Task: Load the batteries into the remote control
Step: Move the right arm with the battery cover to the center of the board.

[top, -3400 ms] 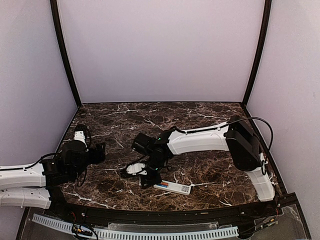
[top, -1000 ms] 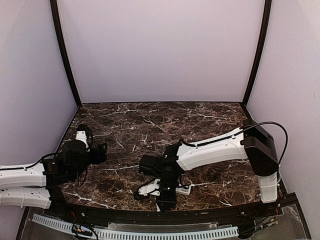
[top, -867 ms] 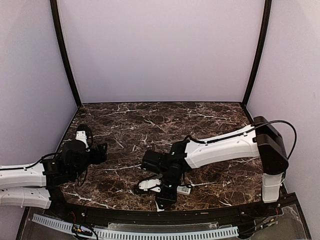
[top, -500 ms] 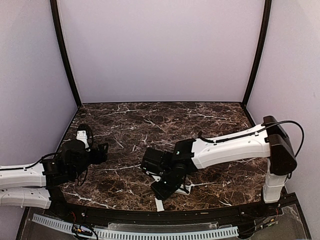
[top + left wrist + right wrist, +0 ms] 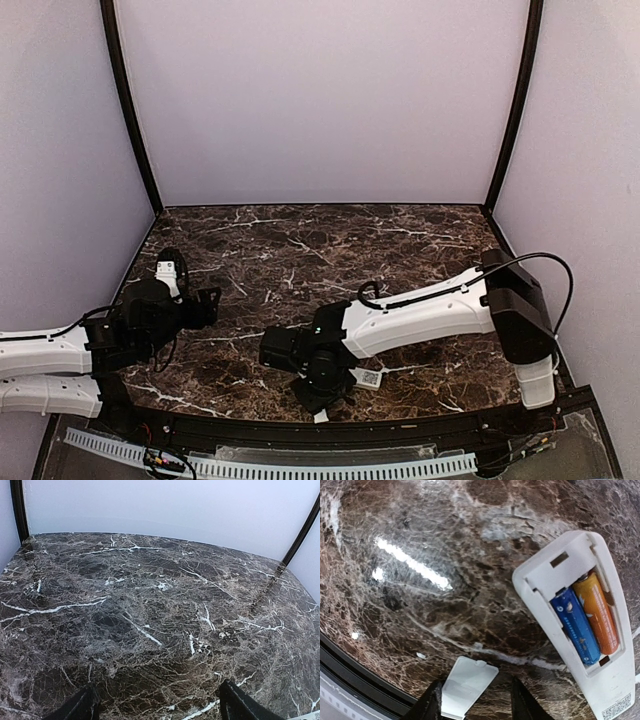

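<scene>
Though battery print is unreadable, the remote control (image 5: 580,630) shows a code; both grippers gape.

From the top I see only the label end of the remote control (image 5: 369,378); the right arm (image 5: 420,312) covers the rest. On the right wrist view, the remote's far end runs off frame, the white cover piece (image 5: 466,685) is cut by the bottom edge, and battery print is unreadable.
</scene>
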